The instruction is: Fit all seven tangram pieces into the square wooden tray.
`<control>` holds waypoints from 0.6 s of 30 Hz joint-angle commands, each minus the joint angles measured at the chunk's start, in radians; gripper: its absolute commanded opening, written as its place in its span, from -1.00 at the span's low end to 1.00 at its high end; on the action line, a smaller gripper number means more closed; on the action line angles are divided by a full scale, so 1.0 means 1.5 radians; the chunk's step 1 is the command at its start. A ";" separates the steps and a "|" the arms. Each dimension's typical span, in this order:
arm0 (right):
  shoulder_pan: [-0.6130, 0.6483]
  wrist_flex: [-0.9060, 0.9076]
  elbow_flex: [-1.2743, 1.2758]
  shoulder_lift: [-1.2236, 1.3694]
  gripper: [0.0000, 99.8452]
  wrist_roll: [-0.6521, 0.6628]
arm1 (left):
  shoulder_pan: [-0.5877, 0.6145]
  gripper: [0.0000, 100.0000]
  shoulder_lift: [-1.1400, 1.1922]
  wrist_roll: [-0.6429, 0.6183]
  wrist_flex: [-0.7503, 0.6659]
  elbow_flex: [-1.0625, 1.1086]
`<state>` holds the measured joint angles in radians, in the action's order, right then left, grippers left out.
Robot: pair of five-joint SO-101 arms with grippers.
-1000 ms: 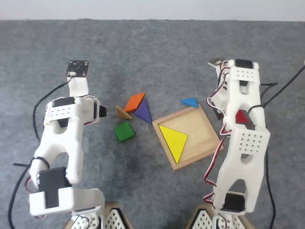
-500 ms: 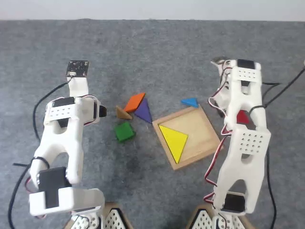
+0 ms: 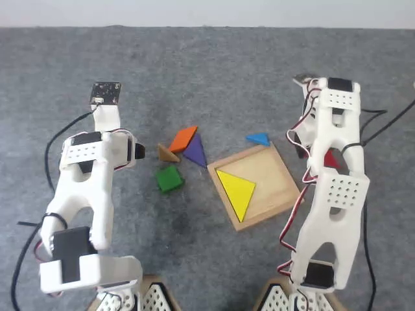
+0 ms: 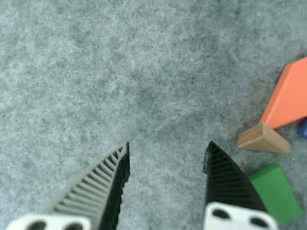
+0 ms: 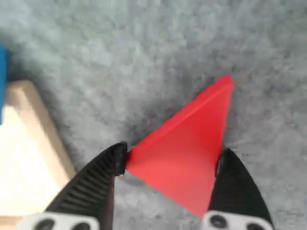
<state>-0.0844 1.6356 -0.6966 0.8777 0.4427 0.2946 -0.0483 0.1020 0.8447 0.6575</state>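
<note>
Tray (image 3: 267, 170) (pale square wood) holds one large yellow triangle (image 3: 237, 190).

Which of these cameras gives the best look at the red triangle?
The right wrist view: the red triangle appears large and close, gripped between the fingers of the right hand. The high view shows just a small red sliver of it, peeking out from behind the right arm.

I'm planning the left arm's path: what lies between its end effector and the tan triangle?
Nothing: in the left wrist view, bare grey mat lies between the open left end effector and the tan triangle.
</note>
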 commanded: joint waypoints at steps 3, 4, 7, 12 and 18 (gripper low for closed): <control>0.009 0.102 -0.148 -0.008 -0.71 -0.008 | 0.004 -0.51 -0.002 0.008 -0.014 -0.005; 0.009 0.103 -0.154 -0.009 -0.71 -0.008 | 0.004 -0.51 -0.002 0.008 -0.014 -0.005; 0.020 0.104 -0.158 -0.009 -0.71 -0.005 | 0.004 -0.51 -0.002 0.008 -0.014 -0.005; 0.062 0.108 -0.154 -0.050 -0.71 -0.008 | 0.004 -0.51 -0.002 0.008 -0.014 -0.005; 0.107 0.108 0.015 -0.233 -0.71 -0.025 | 0.004 -0.51 -0.002 0.008 -0.014 -0.005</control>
<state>0.0123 1.7522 -0.8332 0.7825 0.4150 0.2946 -0.0483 0.1020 0.8447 0.6575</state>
